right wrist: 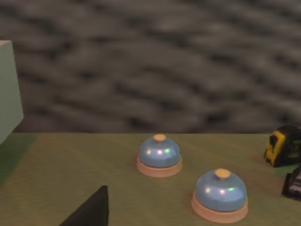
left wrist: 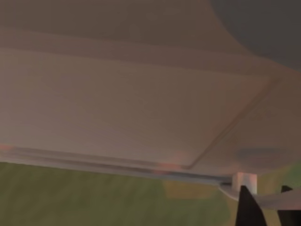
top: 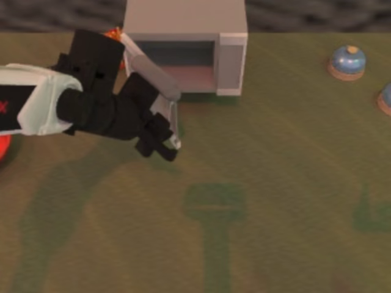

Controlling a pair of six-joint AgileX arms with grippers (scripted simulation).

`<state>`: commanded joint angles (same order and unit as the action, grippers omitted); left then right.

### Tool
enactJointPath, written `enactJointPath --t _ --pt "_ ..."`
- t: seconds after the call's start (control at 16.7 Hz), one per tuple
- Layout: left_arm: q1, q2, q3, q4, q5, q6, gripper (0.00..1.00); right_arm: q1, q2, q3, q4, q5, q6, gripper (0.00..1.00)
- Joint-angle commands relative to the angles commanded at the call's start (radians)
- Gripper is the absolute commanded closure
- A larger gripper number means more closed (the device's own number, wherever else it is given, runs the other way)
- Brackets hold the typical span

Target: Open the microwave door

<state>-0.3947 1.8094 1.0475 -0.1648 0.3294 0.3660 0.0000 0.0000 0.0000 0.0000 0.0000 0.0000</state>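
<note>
Door swung well open, cavity showing.
Your left gripper has its jaws pinching the door at its free edge; the microwave sits just beyond. Only the last swing remains.

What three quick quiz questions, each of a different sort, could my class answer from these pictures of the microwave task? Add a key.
1. True or false: the microwave door is fully shut.
2. Which gripper is at the door's free edge? A) left B) right C) neither
3. Fill in: on the table's right side stand two blue ____.

Key:
1. False. The door is swung out from the microwave, and the inner cavity shows.
2. A. The left gripper is at the door's outer edge; the right arm is out of the top view.
3. Bells.
</note>
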Motion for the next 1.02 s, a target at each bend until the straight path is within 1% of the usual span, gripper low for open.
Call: enactJointPath --t 0.54,0.66,1.02 --pt "0.000 0.000 0.000 0.000 0.000 0.000 1.00 0.000 0.000 0.000 0.000 0.000 0.000 0.00" --pt "-0.005 0.000 -0.003 -0.002 0.009 -0.001 1.00 0.000 0.000 0.000 0.000 0.000 0.000 0.00" --pt "0.030 -0.007 -0.001 -0.028 0.052 0.073 1.00 0.000 0.000 0.000 0.000 0.000 0.000 0.00"
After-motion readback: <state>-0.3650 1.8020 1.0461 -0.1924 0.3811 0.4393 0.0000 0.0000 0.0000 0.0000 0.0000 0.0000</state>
